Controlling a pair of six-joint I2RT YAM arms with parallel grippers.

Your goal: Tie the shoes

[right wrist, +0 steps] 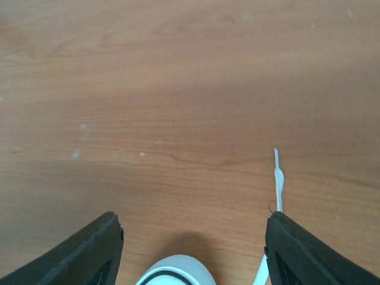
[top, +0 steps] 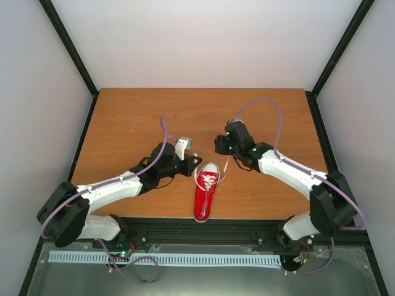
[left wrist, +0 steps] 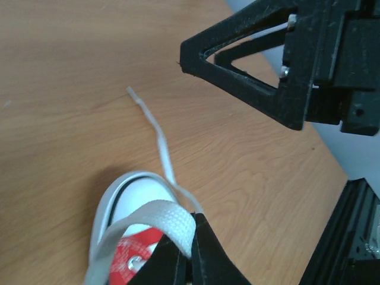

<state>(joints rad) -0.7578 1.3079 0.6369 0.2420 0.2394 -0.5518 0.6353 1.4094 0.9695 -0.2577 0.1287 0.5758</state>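
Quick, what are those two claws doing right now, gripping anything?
Left gripper: closed, white lace clamped between its fingers.
Right gripper: open, holding nothing.

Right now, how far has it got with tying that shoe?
Barely begun. Done: nothing, no knot shows on the shoe. In hand: a lace is held between the fingers of the closed left gripper; the right gripper is open by the toe, a loose lace end beside it. Left: crossing, knotting, the bow.

Top external camera is looking down on the table (top: 136, 117) from the near edge; both wrist cameras are facing it closely, sharing the sneaker toe cap (right wrist: 175, 270)
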